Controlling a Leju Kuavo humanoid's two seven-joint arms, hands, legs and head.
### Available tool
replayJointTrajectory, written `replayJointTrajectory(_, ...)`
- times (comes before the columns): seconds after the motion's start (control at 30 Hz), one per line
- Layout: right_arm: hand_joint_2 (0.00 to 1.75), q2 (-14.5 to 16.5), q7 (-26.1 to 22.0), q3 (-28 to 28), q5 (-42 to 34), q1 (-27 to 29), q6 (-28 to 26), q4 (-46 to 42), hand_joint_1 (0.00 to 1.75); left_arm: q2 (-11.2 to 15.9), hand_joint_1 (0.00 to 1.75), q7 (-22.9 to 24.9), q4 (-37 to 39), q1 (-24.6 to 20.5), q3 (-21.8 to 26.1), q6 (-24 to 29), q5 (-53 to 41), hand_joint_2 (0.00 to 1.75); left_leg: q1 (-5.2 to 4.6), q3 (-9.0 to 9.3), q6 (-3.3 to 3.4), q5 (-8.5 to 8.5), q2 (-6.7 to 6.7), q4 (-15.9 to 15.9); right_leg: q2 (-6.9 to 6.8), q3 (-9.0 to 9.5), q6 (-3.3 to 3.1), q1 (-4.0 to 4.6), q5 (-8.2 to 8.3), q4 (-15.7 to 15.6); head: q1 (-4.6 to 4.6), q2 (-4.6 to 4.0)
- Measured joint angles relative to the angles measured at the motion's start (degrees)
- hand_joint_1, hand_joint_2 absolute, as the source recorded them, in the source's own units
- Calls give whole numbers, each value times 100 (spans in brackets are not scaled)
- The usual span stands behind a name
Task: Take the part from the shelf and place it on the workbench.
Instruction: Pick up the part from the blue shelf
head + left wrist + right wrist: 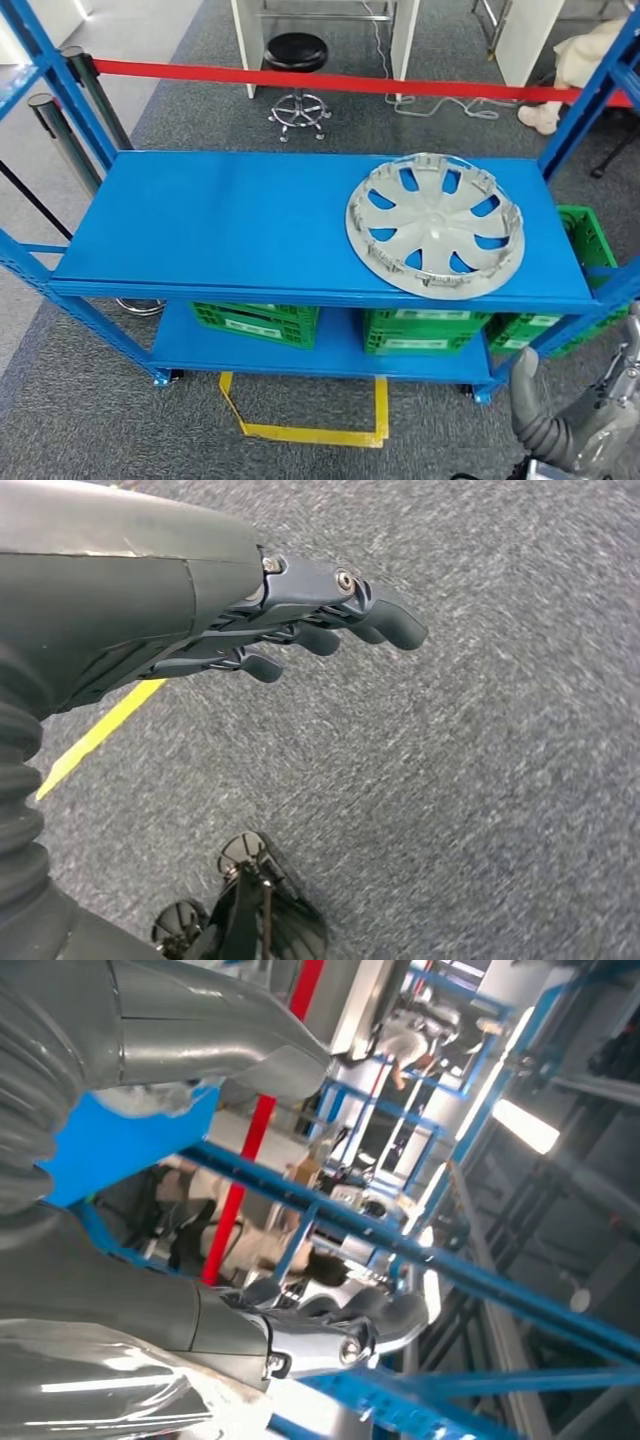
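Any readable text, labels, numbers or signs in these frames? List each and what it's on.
None can be read.
Green crates under the blue shelf: pale label strips on their fronts, too small and blurred to read.
Hubcap: no legible marking or logo.
Red barrier tape: plain.
Yellow floor tape: plain marking, no characters.

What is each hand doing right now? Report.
Left hand: open, fingers extended over the grey carpet, holding nothing.
Right hand: empty, open.
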Motion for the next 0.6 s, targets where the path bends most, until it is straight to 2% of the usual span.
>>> replayJointTrajectory(0.07, 175, -8, -13, -2, 13, 44, -14, 1, 0, 11, 0, -17, 4, -9, -1, -19, -36, 175, 5, 6, -49, -23, 0, 24, 4, 21, -51, -14, 11, -21, -1, 0)
replayJointTrajectory(0.1, 175, -12, -28, -4, 23, 61, -17, 0, 0, 19, 0, -22, 6, -13, -1, -20, -55, 175, 9, -17, -81, -85, 2, 101, -3, 36, -78, -27, 13, -36, -16, 0)
replayJointTrajectory(0.17, 175, -13, -61, -7, 38, 85, -22, -2, 0, 34, 0, -25, 7, -17, -1, -16, -86, 175, 33, -235, -150, -373, 6, 598, -21, 65, -123, -52, 9, -57, -47, 0)
replayJointTrajectory(0.23, 175, -14, -78, -10, 46, 102, -24, -2, 0, 39, 0, -25, 9, -13, -1, -11, -96, 175, 69, -617, -202, -694, 8, 1377, -29, 72, -144, -54, -5, -56, -63, 0)
replayJointTrajectory(0.27, 175, -15, -82, -11, 47, 109, -24, -1, 0, 42, 0, -25, 10, -9, -1, -10, -97, 175, 85, -750, -218, -735, 8, 1623, -29, 79, -147, -55, -12, -55, -64, 0)
replayJointTrajectory(0.3, 175, -15, -86, -13, 49, 113, -23, -1, 0, 43, 0, -25, 11, -6, 0, -7, -102, 175, 99, -790, -227, -659, 8, 1661, -25, 91, -147, -56, -19, -55, -65, 0)
replayJointTrajectory(0.33, 175, -15, -90, -14, 51, 118, -21, -1, 0, 45, 0, -21, 11, -4, 1, -1, -114, 175, 110, -722, -229, -472, 8, 1466, -20, 111, -142, -58, -31, -54, -65, 0)
replayJointTrajectory(0.4, 175, -15, -104, -17, 59, 124, -1, -2, 0, 51, 0, -3, 13, -7, 1, 15, -149, 175, 117, -408, -210, -32, 8, 707, -13, 143, -109, -54, -66, -52, -64, 0)
replayJointTrajectory(0.43, 175, -15, -110, -19, 63, 125, 13, -2, 0, 53, 0, 12, 15, -12, 1, 23, -168, 175, 111, -267, -193, 87, 8, 368, -10, 153, -82, -46, -86, -46, -63, 0)
replayJointTrajectory(0.47, 175, -15, -118, -20, 66, 126, 28, -3, 0, 54, 0, 25, 19, -16, 1, 31, -185, 175, 101, -189, -171, 128, 9, 166, -10, 151, -49, -37, -96, -46, -59, 0)
replayJointTrajectory(0.5, 175, -15, -125, -20, 67, 128, 40, -3, 0, 54, 0, 34, 22, -18, 1, 39, -199, 175, 88, -167, -145, 101, 9, 98, -11, 145, -13, -31, -98, -52, -57, 0)
replayJointTrajectory(0.6, 175, -15, -143, -22, 68, 135, 55, -4, 0, 57, 0, 40, 29, -3, 2, 63, -223, 175, 98, -164, -37, 119, 12, 34, -15, 124, 80, -46, -137, -40, -47, 0)
